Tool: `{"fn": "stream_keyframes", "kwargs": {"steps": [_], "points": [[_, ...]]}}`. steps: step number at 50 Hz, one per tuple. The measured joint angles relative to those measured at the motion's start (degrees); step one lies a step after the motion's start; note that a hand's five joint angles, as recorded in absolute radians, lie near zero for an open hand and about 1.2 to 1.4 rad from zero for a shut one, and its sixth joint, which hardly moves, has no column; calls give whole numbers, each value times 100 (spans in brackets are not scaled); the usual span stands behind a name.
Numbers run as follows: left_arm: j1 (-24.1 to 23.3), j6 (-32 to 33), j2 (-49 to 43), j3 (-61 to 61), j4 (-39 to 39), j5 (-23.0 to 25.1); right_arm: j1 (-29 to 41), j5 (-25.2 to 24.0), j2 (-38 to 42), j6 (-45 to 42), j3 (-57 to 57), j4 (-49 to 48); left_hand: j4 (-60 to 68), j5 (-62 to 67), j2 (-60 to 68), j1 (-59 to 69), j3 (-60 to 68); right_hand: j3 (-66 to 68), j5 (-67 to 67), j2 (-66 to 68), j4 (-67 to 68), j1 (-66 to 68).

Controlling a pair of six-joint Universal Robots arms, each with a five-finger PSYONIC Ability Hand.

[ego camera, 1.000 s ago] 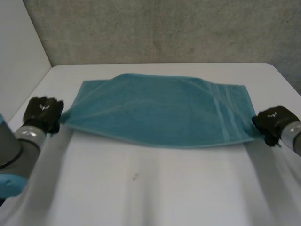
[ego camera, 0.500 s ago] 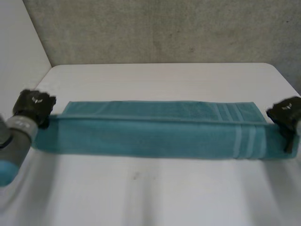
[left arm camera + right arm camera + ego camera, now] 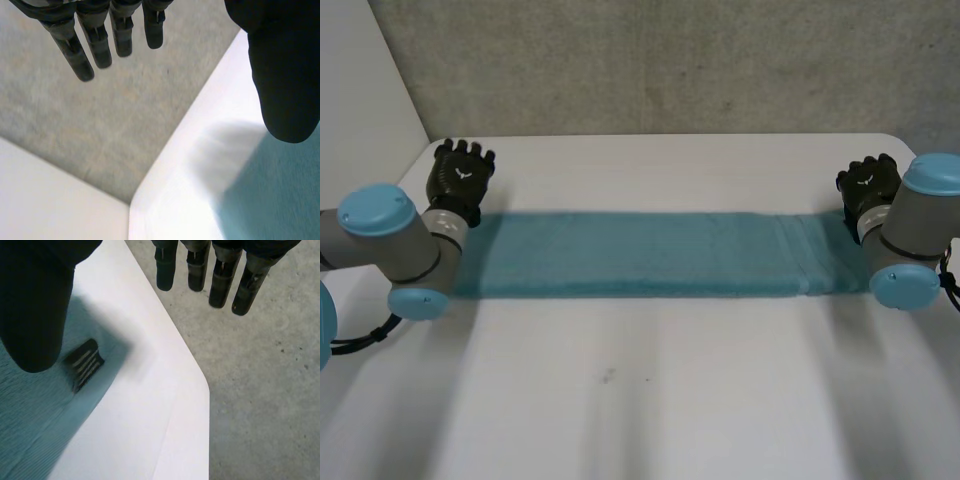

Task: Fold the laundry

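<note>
A teal towel point(image 3: 650, 255) lies flat on the white table point(image 3: 650, 400) as a long narrow folded strip running from side to side. My left hand point(image 3: 460, 172) hovers just beyond the strip's left end, open, with straight fingers point(image 3: 95, 45) and the thumb point(image 3: 285, 75) spread above the towel corner point(image 3: 280, 200), holding nothing. Off the strip's right end, my right hand point(image 3: 865, 185) is open too; its fingers point(image 3: 220, 275) and thumb point(image 3: 35, 305) stand apart over the towel point(image 3: 30, 410). A dark label point(image 3: 85, 364) lies on that end.
The table's far edge point(image 3: 660, 137) meets a grey wall behind. Its right corner point(image 3: 200, 385) drops off to a grey floor close to my right hand. My left wrist point(image 3: 380, 215) and right wrist are raised beside the towel's ends.
Both hands have let go of the towel's ends and moved up toward the far side. The towel, held doubled above the table before, now lies flat as a narrow strip.
</note>
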Motion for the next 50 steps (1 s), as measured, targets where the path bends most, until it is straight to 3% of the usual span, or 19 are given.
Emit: {"fn": "stream_keyframes", "kwargs": {"steps": [5, 9, 17, 22, 25, 29, 31, 32, 34, 50], "points": [[-132, 18, 278, -431, 543, 234, 19, 167, -258, 353, 257, 4, -144, -85, -192, -4, -161, -11, -12, -11, -1, 0], [-202, 11, 695, -853, 815, 300, -27, 91, -1106, 967, 874, 4, -144, -85, -198, -4, -161, -11, -12, -11, -1, 0], [-257, -182, 1979, -2033, 837, 270, -193, -646, -2626, 1754, 2169, 129, -144, -86, -198, -4, -161, -11, -12, -11, -1, 0], [-260, -699, 2827, -2958, 771, 261, -606, -1293, -3099, 1868, 2829, 489, -144, -85, -199, -4, -161, -11, -13, -11, -1, 0], [-263, -943, 3002, -3179, 718, 261, -758, -1504, -3136, 1863, 2950, 696, -144, -85, -198, -3, -161, 91, 57, 79, 70, 63], [-286, -1820, 3309, -3596, 363, 264, -1120, -2044, -3075, 1815, 3123, 1230, -145, -85, -198, -3, -161, 738, 583, 689, 658, 515], [-286, -1820, 3309, -3596, 363, 264, -1120, -2044, -3075, 1815, 3123, 1230, -145, -85, -198, -3, -161, 738, 583, 689, 658, 515], [-300, -2408, 3434, -3756, 40, 261, -1330, -2345, -2864, 1775, 3147, 1314, -145, -86, -198, -3, -161, 1176, 980, 1096, 1090, 911], [-297, -2656, 3467, -3808, -110, 258, -1449, -2479, -2673, 1754, 3130, 1230, -145, -86, -198, -4, -161, 1681, 1442, 1638, 1596, 1346], [-216, -2911, 3454, -3968, -71, 7, -1822, -2627, -1760, 1303, 2855, 680, -145, -86, -198, -3, -161, 3584, 3274, 3556, 3489, 2938]]}}
